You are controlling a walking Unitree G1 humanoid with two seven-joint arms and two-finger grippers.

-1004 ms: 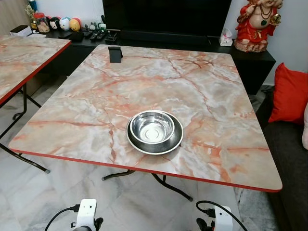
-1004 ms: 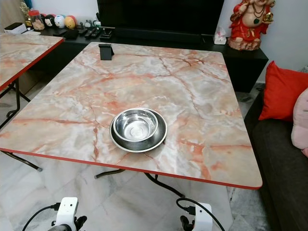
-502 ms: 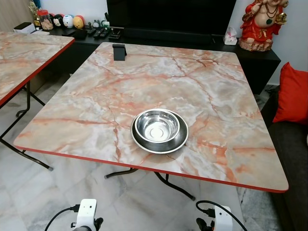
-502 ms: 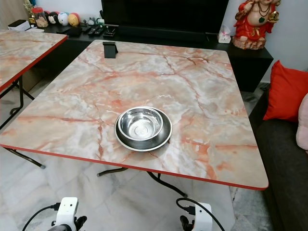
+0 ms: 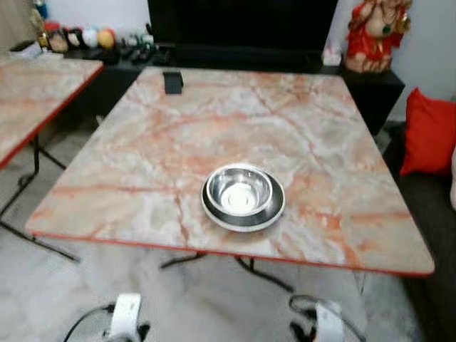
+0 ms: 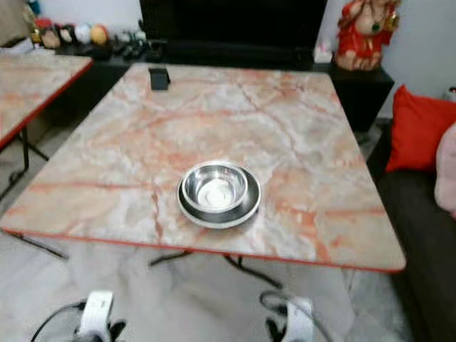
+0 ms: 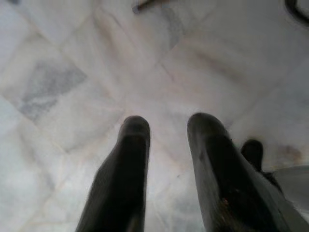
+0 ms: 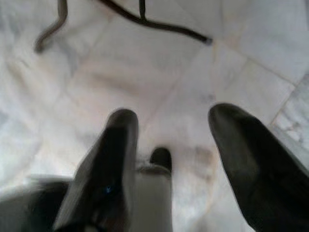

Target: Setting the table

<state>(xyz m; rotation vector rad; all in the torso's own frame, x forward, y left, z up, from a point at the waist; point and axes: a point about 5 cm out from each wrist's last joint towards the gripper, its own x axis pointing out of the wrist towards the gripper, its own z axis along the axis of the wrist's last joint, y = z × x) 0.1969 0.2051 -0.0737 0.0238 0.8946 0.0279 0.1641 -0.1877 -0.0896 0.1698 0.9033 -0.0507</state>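
I am watching the whole head view slide and blur compared with half a second ago — that is my camera moving as the robot steps, not the things shifting. The steel bowl [image 5: 240,192] is sitting inside the dark plate [image 5: 244,213] exactly as it was, near the front edge of the marble table [image 5: 142,157] and a little right of its middle. It is drifting slightly toward the right of my picture, so I judge I am moving left along the table.

For the task this means one place is laid and nothing is in hand. The left gripper [image 7: 166,130] is hanging low over the floor tiles [image 7: 53,72], well below the table edge, fingers parted with only tile showing between them. The right gripper [image 8: 171,128] is hanging the same way, spread wider and empty, with the table's black leg [image 8: 145,21] crossing the floor beyond it.

A small black stand [image 5: 172,82] is sitting at the table's far left corner. Behind the table a red figurine [image 5: 369,35] is standing at its far right — the blur is hiding any lettering, and I am reading no brand or label anywhere.
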